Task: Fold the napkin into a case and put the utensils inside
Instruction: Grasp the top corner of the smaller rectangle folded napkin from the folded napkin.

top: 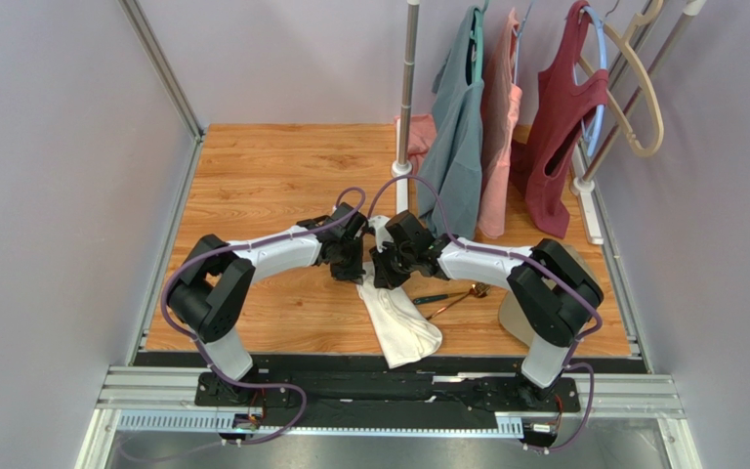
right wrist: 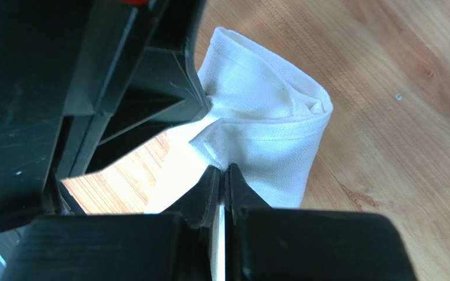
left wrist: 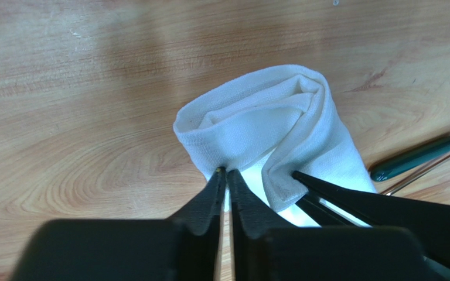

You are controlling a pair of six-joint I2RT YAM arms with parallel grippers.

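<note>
- Pinch on the left: the black two-finger left gripper [left wrist: 226,173] is pressed together on one edge of the white woven cloth napkin [left wrist: 268,120].
- Napkin: its raised end curls loosely between both arms, and its tail trails on the light wooden table [top: 271,176].
- The black right gripper [right wrist: 222,171] pinches the opposite edge.
- Risk: an uneven pull could slip an edge free and collapse the fold.
- Dark-handled, gold-headed utensils [top: 452,296] lie just beside the napkin, where dragged cloth might sweep them.
</note>
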